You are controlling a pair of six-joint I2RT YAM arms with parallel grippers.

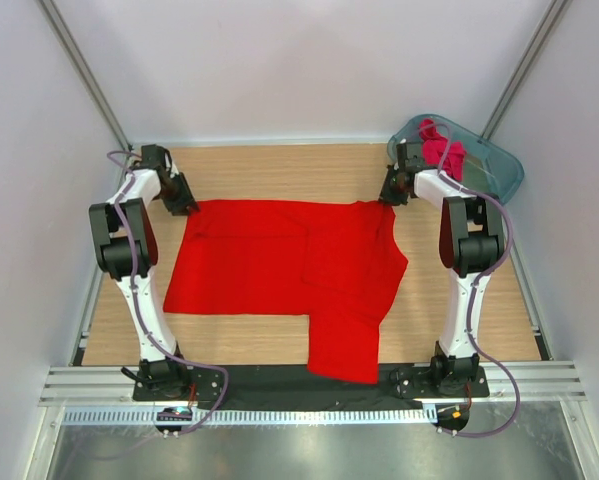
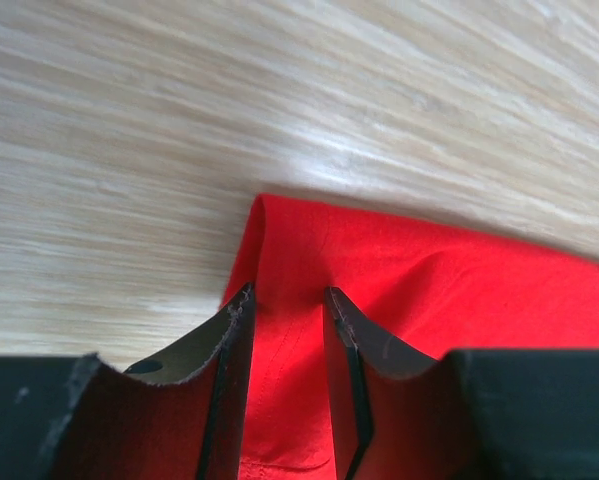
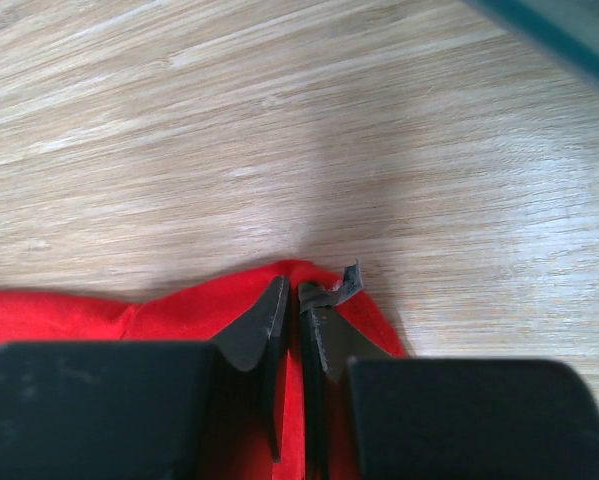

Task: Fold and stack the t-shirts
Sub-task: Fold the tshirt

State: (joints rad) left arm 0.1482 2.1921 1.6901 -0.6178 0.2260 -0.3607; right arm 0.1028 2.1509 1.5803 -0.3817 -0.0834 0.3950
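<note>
1. Where the red t-shirt point(image 1: 269, 265) lies on the wooden table point(image 1: 279, 165), it is spread flat across the middle. Its right part is doubled over, so a strip of cloth reaches toward the near edge.
2. The left gripper point(image 2: 287, 295) is down at the shirt's far left corner. Its jaws are spread a little, with red cloth showing in the gap between them, and they are not closed on it.
3. The right gripper point(image 3: 294, 290) is at the shirt's far right corner. Its jaws are pressed almost together, pinching the edge of the red cloth just above the wood.
4. The pink t-shirt point(image 1: 444, 150) lies bunched in the teal tub point(image 1: 499, 165) at the table's far right corner, just behind the right gripper.
</note>
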